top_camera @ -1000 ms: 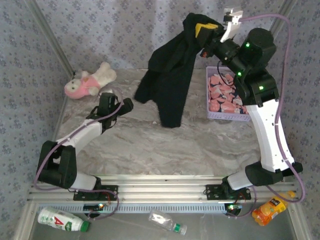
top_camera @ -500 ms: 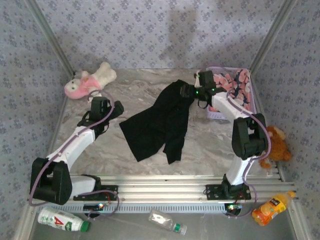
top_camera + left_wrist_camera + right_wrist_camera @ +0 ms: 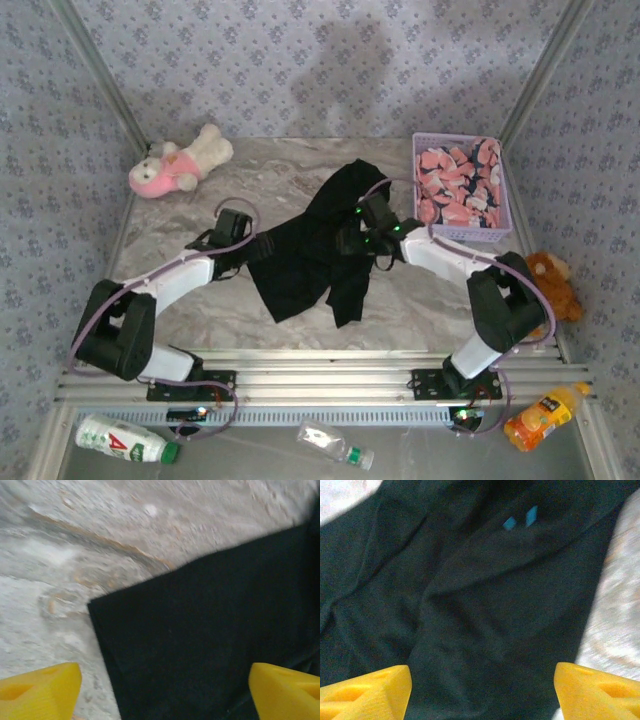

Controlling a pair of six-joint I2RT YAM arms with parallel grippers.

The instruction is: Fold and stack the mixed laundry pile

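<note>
Black T-shirt (image 3: 310, 255) lies rumpled on the counter (image 3: 400, 310), just left of the lavender basket (image 3: 455, 232), which holds the pink printed garment (image 3: 455, 185). It looks like limp, light cloth that will sag and bunch wherever it is pinched, so a corner or hem is probably the best hold. The left end effector (image 3: 160, 690), fingers spread, sits over the shirt corner farthest from the basket. The right end effector (image 3: 482, 690), also spread, is over the creased middle nearer the basket and grips nothing.

Two garments, unfolded and apart.
Black T-shirt (image 3: 300, 262) lies rumpled at centre; pink printed garment (image 3: 455, 190) bunched in far-right basket (image 3: 460, 234).
</note>
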